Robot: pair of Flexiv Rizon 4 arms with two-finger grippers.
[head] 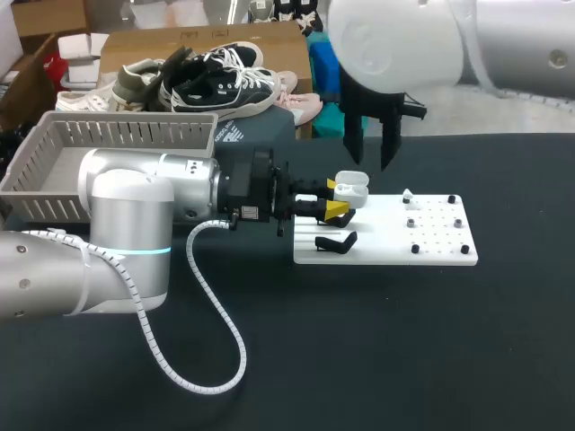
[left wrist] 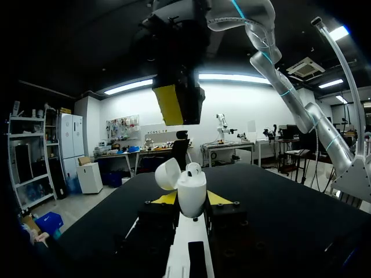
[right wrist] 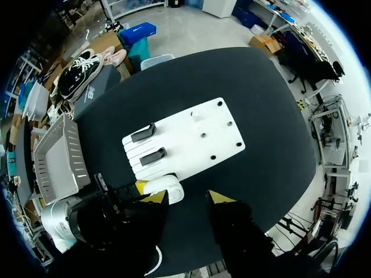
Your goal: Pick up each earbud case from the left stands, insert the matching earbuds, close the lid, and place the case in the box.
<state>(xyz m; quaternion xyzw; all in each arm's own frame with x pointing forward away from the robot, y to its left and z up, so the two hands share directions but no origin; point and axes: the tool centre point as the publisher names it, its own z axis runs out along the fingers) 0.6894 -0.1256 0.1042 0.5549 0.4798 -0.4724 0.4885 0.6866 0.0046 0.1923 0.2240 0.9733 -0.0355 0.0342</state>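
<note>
Left end effector (head: 334, 199) gripped the open earbud case (head: 351, 187) at the white board's (head: 431, 242) left end; right end effector (head: 373, 148) hung wide above. I feared the case twisting under a crooked push from above.

layout rn | board (head: 386, 238) sits on the table (head: 359, 341), right of centre; basket (head: 54, 148) way over at the far left | two stands (right wrist: 153, 155) on the board's left end; pegs (head: 415, 248) on its right half | earbud case (head: 352, 186) at the board's far-left corner, pinched between the left gripper (head: 336, 197) fingers | right gripper (head: 370, 162) hangs above that corner
</note>
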